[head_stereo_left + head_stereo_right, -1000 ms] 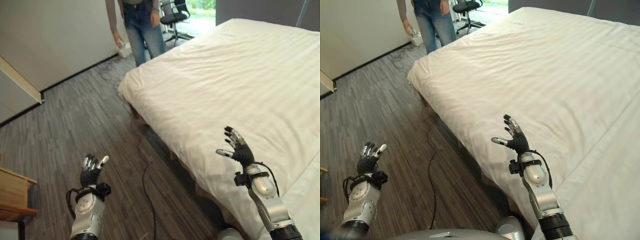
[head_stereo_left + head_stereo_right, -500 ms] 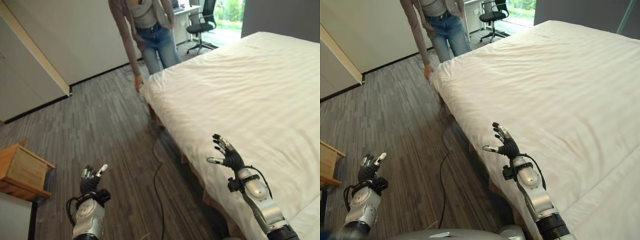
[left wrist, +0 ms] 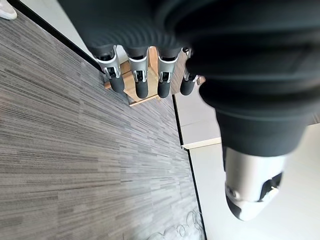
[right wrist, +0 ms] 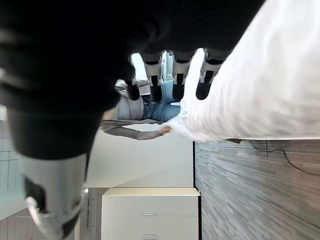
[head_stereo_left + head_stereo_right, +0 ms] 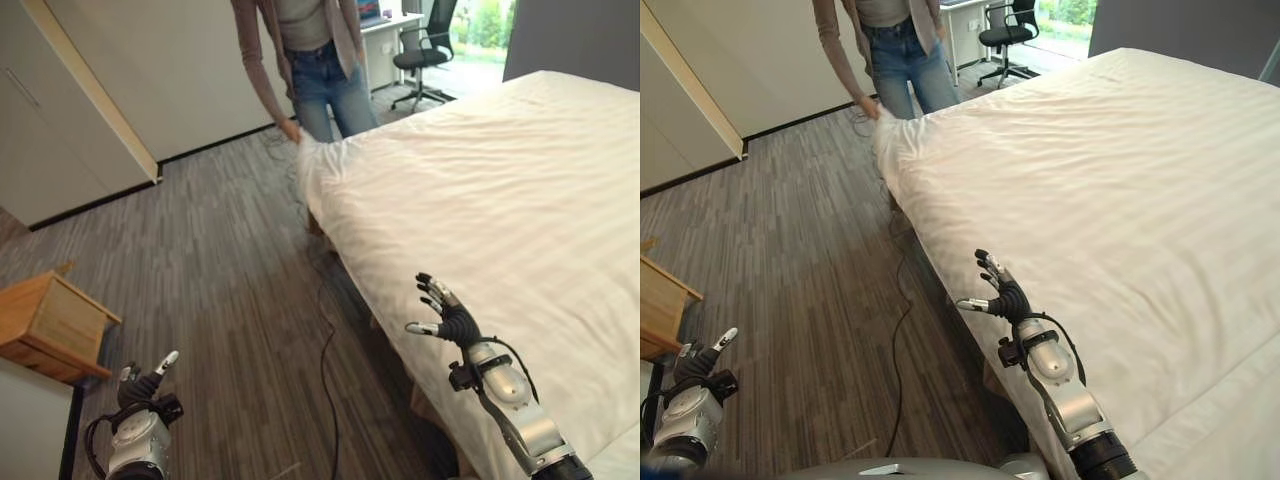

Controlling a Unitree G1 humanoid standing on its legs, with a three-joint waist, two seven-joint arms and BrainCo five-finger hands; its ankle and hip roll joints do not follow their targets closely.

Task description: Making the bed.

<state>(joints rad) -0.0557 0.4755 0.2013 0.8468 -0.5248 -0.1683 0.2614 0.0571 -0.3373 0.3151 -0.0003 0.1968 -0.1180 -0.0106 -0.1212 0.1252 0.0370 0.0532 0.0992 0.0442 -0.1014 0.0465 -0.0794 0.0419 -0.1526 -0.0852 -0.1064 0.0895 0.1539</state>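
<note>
**Person lifts the far corner while both robot hands wait, empty**

Since a second ago the person (image 5: 310, 55) at the upper middle of the frame has bent to the bed's far corner and pinched up the white striped cotton sheet (image 5: 500, 190), which now rises in a small peak there. Much of the apparent shift is the head camera turning, since the whole room has slid across the picture and a light wooden bedside cabinet (image 5: 50, 325) now sits at the left edge.

The right hand (image 5: 447, 318) hovers at the lower right of the frame, just over the near edge of the wide white bed (image 5: 1160, 180), fingers (image 4: 204, 85) spread and straight, holding nothing. That placement probably readies it to catch the sheet's edge on the robot's side. The left hand (image 5: 140, 390) hangs low at the lower left over the grey wood-plank floor (image 5: 210, 280), well apart from the bed, fingers relaxed and apart, idle. The sheet lies spread over the mattress, mostly smooth with faint ripples. A black office chair (image 5: 425, 45) stands near the bright window at the top.
</note>
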